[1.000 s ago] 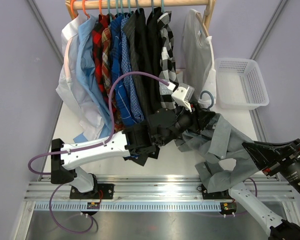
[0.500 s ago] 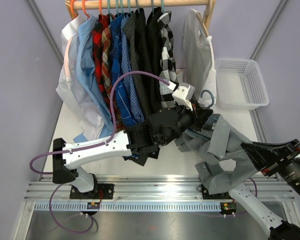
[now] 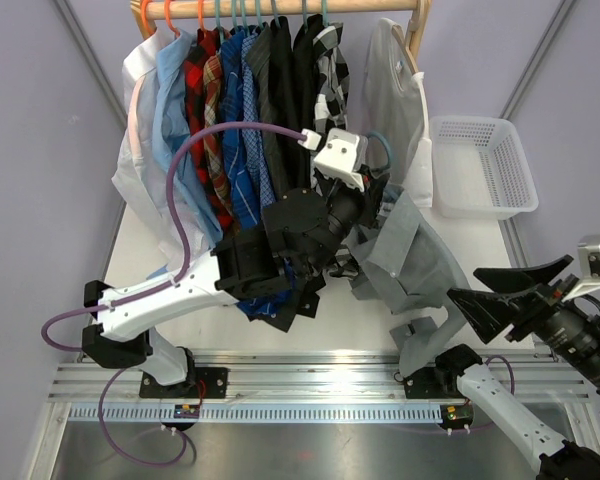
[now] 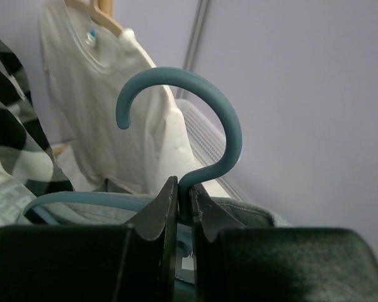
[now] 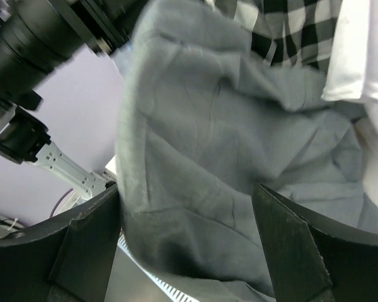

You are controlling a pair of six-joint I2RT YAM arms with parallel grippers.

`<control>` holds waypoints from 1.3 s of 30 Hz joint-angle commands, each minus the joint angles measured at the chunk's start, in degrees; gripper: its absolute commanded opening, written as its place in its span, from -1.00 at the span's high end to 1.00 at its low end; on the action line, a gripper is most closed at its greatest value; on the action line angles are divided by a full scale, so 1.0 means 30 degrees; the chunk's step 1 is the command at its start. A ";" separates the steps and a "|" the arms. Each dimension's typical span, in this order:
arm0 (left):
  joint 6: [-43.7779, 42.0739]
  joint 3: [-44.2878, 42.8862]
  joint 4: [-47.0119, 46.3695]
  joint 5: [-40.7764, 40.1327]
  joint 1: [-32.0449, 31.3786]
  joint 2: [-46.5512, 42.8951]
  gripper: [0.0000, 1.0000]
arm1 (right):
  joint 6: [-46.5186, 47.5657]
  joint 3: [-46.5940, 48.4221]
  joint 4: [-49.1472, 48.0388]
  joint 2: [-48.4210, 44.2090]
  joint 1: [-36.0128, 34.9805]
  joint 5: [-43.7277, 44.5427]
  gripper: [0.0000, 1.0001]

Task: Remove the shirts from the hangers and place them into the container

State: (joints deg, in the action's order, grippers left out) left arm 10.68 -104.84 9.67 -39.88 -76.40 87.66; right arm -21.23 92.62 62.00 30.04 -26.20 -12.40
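Teal hanger (image 4: 223, 126) neck sits clamped in the left gripper (image 4: 184, 201). At near right, the right gripper (image 5: 186, 201) (jaws spread wide) faces the draped grey shirt (image 3: 410, 260).

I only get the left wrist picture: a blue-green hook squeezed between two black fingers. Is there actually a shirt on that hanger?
Observer: Yes. From above, a plain grey shirt hangs from the teal hanger that the left gripper pinches, and it droops toward the near edge of the table.
Visitor: What is the other arm doing?
Observer: The right gripper is open, its fingers spread wide with the grey cloth in front of them, pinching nothing.
Visitor: Where would the shirt go?
Observer: Probably onto the wooden rail, where the other shirts hang.
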 commanded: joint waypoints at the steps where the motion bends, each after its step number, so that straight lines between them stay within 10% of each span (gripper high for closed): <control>1: -0.2469 -0.2492 -0.1143 -0.1764 -0.0021 0.0456 1.00 | -0.0274 -0.0871 -0.1240 0.0299 0.0060 -0.1838 -0.74; 10: -0.4260 -0.6595 -0.1202 -0.2234 0.0389 0.3413 1.00 | -0.0686 -0.1928 -0.1213 -0.0082 0.0060 -0.2867 -0.19; 15: -0.4819 -0.7564 -0.1261 -0.2849 0.1120 0.4267 1.00 | -0.0394 -0.1344 -0.0248 0.0093 0.0060 -0.2226 1.00; 20: -0.5403 -0.5636 -0.2251 -0.3900 0.2144 0.2372 1.00 | 0.0457 0.0793 0.1977 0.0415 0.0089 -0.0324 1.00; 29: -0.4031 0.3562 -0.3782 -0.4637 0.2088 -0.4923 1.00 | -0.0890 0.1678 0.0551 -0.1956 0.0060 1.1680 1.00; 39: -0.0691 0.8342 -0.3284 -0.4201 0.1971 -0.9061 1.00 | -0.1887 -0.0549 -0.0392 -0.2897 0.0031 1.6236 1.00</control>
State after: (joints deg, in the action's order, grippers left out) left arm 8.75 -81.41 0.40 -46.15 -72.12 62.54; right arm -25.76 91.31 66.30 22.52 -26.20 26.46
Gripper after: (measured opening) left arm 0.110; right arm 0.012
